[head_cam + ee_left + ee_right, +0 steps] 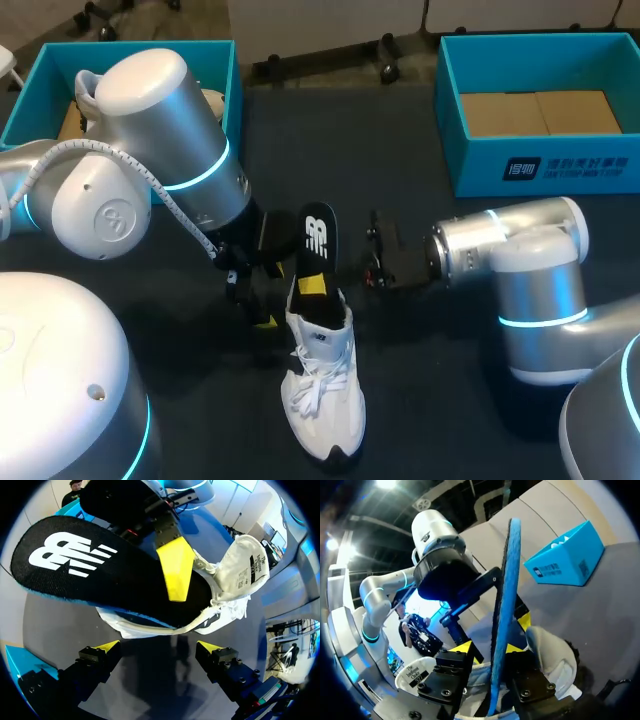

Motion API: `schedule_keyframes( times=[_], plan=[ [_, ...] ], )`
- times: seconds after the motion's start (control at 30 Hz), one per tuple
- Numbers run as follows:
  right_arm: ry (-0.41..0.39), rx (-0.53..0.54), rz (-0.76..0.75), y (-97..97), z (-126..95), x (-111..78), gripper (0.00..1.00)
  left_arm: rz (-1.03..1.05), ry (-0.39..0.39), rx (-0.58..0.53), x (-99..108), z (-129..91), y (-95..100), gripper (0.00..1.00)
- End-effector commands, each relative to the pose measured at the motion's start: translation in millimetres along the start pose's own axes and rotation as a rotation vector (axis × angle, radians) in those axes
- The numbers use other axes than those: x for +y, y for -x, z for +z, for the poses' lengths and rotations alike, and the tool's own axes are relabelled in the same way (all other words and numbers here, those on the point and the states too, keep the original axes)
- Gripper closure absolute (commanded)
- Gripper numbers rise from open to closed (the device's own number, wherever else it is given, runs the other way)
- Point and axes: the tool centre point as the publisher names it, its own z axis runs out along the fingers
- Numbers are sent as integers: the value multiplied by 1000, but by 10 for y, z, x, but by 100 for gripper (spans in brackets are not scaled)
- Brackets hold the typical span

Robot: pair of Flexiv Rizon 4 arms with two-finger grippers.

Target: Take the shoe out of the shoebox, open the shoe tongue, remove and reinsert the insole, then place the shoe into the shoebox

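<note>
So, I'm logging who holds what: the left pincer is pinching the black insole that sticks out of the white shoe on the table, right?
No, the right pincer is part open around the black insole that sticks out of the white shoe on the table; the right wrist view shows it. The left pincer is open.

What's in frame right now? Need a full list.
white lace-up sneaker: one, white, on its sole at the table's near middle.
black foam insole: one, black with a white logo, sticking out of the sneaker.
teal cardboard shoeboxes: two, teal, far left and far right.
white item: one, in the left box, mostly hidden.
dark table: one, black.
left arm: silver, jaws open beside the sneaker.
right arm: silver, jaws part open around the insole.
</note>
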Motion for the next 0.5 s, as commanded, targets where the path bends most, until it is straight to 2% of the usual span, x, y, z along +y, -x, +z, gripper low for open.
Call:
schedule_keyframes(
  times=[0.03, 0.27, 0.33, 0.37, 0.4, 0.5],
  plan=[
    [36, 2, -9, 33, 20, 26, 69, 1, 0, 0, 0, 15, 4, 0],
    [85, -9, -21, 62, 33, 112, 74, 1, 0, 0, 0, 15, 4, 0],
    [100, -11, -19, 81, 33, 122, 82, 1, 0, 0, 0, 15, 4, 0],
    [107, -11, -19, 87, 33, 125, 96, 1, 0, 0, 0, 15, 4, 0],
    [109, -11, -19, 90, 34, 126, 100, 1, 0, 0, 0, 15, 4, 0],
    [107, -12, -14, 104, 45, 119, 100, 1, 0, 0, 0, 15, 4, 0]
  ],
)
